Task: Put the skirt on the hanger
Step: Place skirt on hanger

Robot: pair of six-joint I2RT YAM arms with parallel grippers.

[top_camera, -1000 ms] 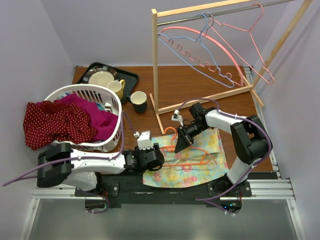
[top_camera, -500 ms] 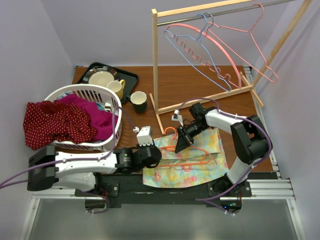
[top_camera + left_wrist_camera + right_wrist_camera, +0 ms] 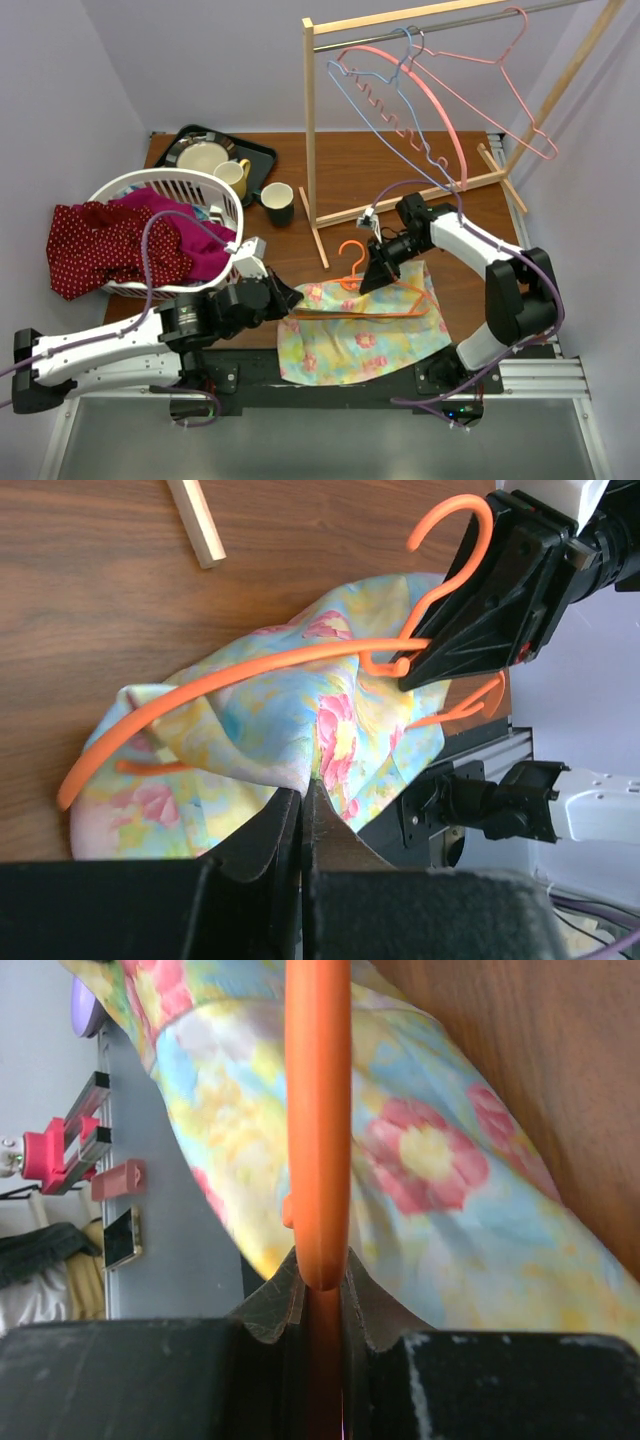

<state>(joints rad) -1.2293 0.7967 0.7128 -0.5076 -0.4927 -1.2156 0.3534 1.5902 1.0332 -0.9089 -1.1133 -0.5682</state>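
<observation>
The floral skirt (image 3: 365,342) lies at the table's near edge, with its left part lifted. An orange hanger (image 3: 351,258) rests across its top, hook pointing away from me. My left gripper (image 3: 291,301) is shut on the skirt's edge; in the left wrist view the cloth (image 3: 300,730) runs into the closed fingertips of that gripper (image 3: 303,792), below the hanger's arm (image 3: 250,665). My right gripper (image 3: 376,274) is shut on the hanger near its neck. The right wrist view shows the orange bar (image 3: 318,1110) clamped in the right gripper (image 3: 318,1272), over the skirt (image 3: 430,1160).
A white laundry basket (image 3: 236,214) with red and magenta clothes stands at the left. Behind it are two mugs (image 3: 277,203) and a black tray (image 3: 262,153) with a plate. A wooden rack (image 3: 311,130) at the back carries pink and blue hangers (image 3: 420,95).
My left gripper has shut on the skirt's edge and risen, lifting that side. My right gripper has raised the orange hanger slightly.
</observation>
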